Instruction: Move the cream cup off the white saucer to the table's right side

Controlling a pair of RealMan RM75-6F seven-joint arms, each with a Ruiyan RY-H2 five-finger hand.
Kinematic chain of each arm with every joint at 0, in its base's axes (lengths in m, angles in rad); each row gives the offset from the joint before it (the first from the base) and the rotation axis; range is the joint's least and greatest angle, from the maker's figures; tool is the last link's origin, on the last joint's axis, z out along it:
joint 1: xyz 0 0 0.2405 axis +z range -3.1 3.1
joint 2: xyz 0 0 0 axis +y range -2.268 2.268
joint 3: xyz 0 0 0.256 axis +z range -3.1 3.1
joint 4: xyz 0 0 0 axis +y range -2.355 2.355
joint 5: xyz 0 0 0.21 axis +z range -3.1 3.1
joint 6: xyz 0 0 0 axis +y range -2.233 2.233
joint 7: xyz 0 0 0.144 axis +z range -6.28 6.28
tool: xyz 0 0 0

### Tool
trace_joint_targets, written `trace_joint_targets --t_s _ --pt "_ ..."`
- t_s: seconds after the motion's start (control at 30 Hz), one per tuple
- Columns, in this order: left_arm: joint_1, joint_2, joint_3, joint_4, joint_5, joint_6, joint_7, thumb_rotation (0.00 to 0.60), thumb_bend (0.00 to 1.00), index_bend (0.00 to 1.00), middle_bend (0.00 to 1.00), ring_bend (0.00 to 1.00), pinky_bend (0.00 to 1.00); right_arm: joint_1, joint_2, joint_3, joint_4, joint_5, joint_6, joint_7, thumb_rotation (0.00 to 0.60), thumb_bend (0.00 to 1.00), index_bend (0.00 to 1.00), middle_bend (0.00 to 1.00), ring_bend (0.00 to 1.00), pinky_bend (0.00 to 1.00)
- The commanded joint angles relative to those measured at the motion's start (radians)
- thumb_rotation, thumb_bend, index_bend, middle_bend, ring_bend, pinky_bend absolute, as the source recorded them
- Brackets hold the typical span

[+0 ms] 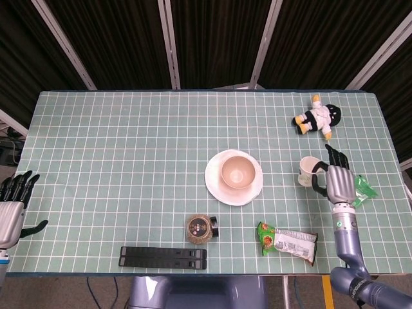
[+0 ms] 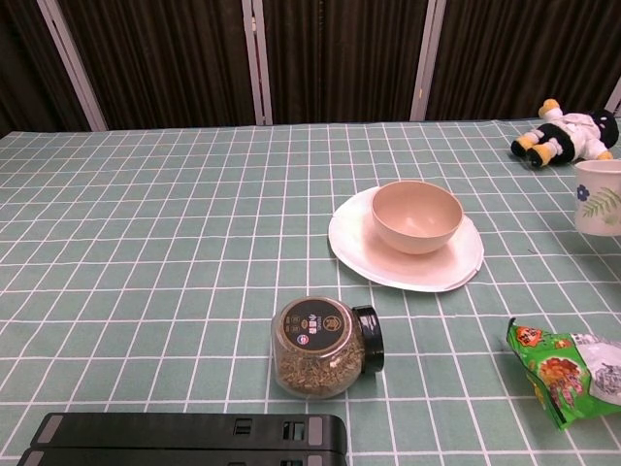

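The cream cup [image 1: 308, 170] with a leaf and flower print is on the table's right side, with my right hand [image 1: 338, 182] gripping it from its right. In the chest view the cup [image 2: 598, 197] shows at the right edge, and the hand itself is out of that frame. The white saucer [image 1: 216, 183] lies in the table's middle with a pink bowl [image 1: 237, 172] on it; both also appear in the chest view, saucer [image 2: 361, 253] and bowl [image 2: 417, 216]. My left hand [image 1: 11, 205] hangs open beyond the table's left edge.
A plush penguin [image 1: 317, 118] lies at the back right. A green packet [image 1: 363, 190] sits just right of my right hand. A snack bag [image 1: 287, 241], a jar of seeds [image 1: 200, 227] and a black bar [image 1: 163, 257] lie along the front edge.
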State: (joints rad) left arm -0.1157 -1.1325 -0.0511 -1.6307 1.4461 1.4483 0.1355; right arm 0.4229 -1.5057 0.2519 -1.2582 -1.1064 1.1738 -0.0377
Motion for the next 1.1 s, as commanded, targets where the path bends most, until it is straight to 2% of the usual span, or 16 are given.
trace_joint_targets --t_s 0.03,0.3,0.57,0.77,0.93,1.1 --pt "0.0 0.001 -0.001 0.0 0.0 0.001 -0.003 0.6 0.0 0.0 0.0 0.0 0.0 -0.006 -0.024 -0.013 0.038 -0.001 -0.013 0.015 0.6 0.46 0.58 0.0 0.0 0.0" --pt "0.001 0.0 0.0 0.001 0.003 0.003 -0.003 0.6 0.0 0.0 0.0 0.0 0.0 -0.023 -0.028 -0.026 0.065 0.004 -0.027 0.009 0.6 0.45 0.58 0.0 0.0 0.0" --pt "0.0 -0.002 0.0 0.001 0.004 0.002 -0.002 0.6 0.0 0.0 0.0 0.0 0.0 -0.042 0.006 -0.042 0.02 0.006 -0.039 -0.026 0.6 0.37 0.56 0.0 0.0 0.0" --pt "0.0 0.0 0.0 0.001 0.005 0.003 -0.005 0.6 0.0 0.0 0.0 0.0 0.0 -0.059 0.05 -0.057 -0.047 -0.011 -0.034 -0.043 0.6 0.34 0.27 0.0 0.0 0.0" --pt "0.001 0.0 0.001 0.001 0.005 0.004 -0.006 0.6 0.0 0.0 0.0 0.0 0.0 -0.079 0.088 -0.068 -0.104 -0.036 -0.006 -0.052 0.6 0.31 0.15 0.0 0.0 0.0" --pt "0.002 0.001 0.0 0.004 0.004 0.006 -0.009 0.6 0.0 0.0 0.0 0.0 0.0 -0.105 0.133 -0.093 -0.157 -0.1 0.047 -0.053 0.6 0.24 0.03 0.0 0.0 0.0"
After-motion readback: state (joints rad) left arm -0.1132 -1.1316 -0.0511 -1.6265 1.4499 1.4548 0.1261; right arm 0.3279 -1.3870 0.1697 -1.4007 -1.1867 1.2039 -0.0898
